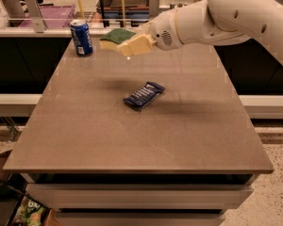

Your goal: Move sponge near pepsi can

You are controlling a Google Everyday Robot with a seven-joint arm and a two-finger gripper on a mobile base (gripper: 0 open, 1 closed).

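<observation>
The sponge (116,36), dark green on top with pale yellow foam below, is held in the air above the far part of the table. My gripper (132,40) is shut on the sponge, its cream fingers (137,45) clamped on the sponge's right end. The pepsi can (81,37), blue with a silver rim, stands upright at the table's far left corner. The sponge hangs a short way to the right of the can and is apart from it. My white arm (236,13) reaches in from the upper right.
A dark blue snack bar wrapper (144,94) lies flat near the middle of the brown table (132,140). Behind the table's far edge run a counter and a rail with a purple bin (52,14) and shelving.
</observation>
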